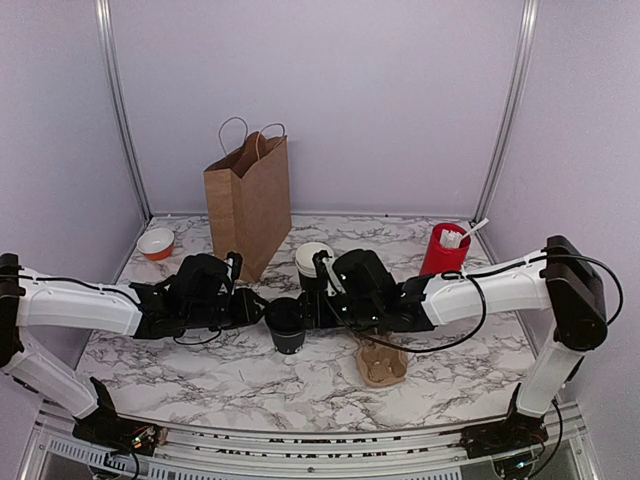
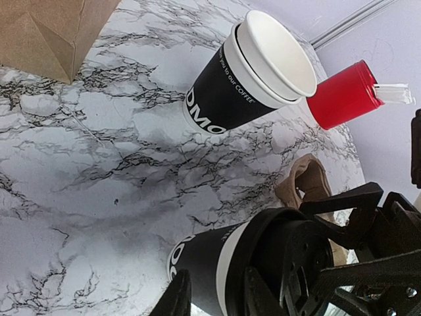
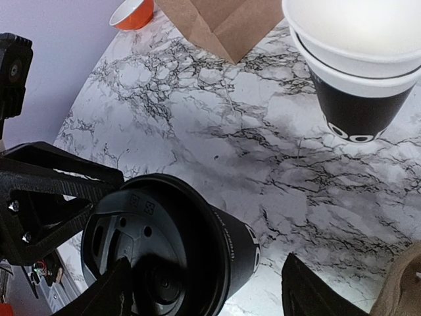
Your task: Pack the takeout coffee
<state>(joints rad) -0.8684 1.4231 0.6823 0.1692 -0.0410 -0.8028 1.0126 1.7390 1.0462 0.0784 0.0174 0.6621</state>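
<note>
Two tools crowd one coffee cup (image 1: 287, 325) near the middle of the table (image 1: 220, 375), and you have them facing each other across it. The cup stands upright with its black lid (image 3: 148, 253) on. It is just in front of the stack of cups (image 1: 313, 262) and near the cardboard carrier (image 1: 382, 362), which lies flat on your right arm's side.

Your right tool (image 3: 207, 263) is spread wide. In its own wrist view the cup sits between its fingers (image 3: 309, 293). One finger overlaps the lid's edge and the other stands clear of the cup's wall, with bare table showing between them. Its grip is released.

Your left tool (image 2: 216, 276) comes in from the other side. Its fingers (image 2: 176, 299) show only at the bottom edge of the left wrist view, set narrower than the cup is wide. One lies over the cup's wall and the other over the lid. You cannot tell from these views whether it grips the cup or only hangs over it.

At the back of the table the paper bag (image 1: 248, 205) stands upright, with an orange bowl (image 1: 156, 243) to its left. The red cup (image 1: 443, 250) is well apart on the right.
</note>
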